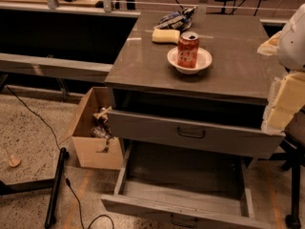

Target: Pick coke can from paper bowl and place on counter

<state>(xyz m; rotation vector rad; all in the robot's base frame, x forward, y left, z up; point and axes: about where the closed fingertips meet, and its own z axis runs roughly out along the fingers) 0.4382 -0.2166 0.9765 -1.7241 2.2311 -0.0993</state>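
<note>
The coke can (188,50), red-orange with a silver top, stands upright in the white paper bowl (206,61). The bowl sits on the grey-brown counter (138,63), toward its front middle. My gripper (281,109), pale yellow under a white arm housing, hangs at the right edge of the view, beside the counter's front right corner. It is well to the right of the can and apart from it, and it holds nothing that I can see.
A yellow sponge (166,36) and a crumpled snack bag (176,19) lie behind the bowl. Two drawers (190,133) stand open below the counter, the lower one (181,194) pulled far out. A cardboard box (93,132) sits on the floor to the left.
</note>
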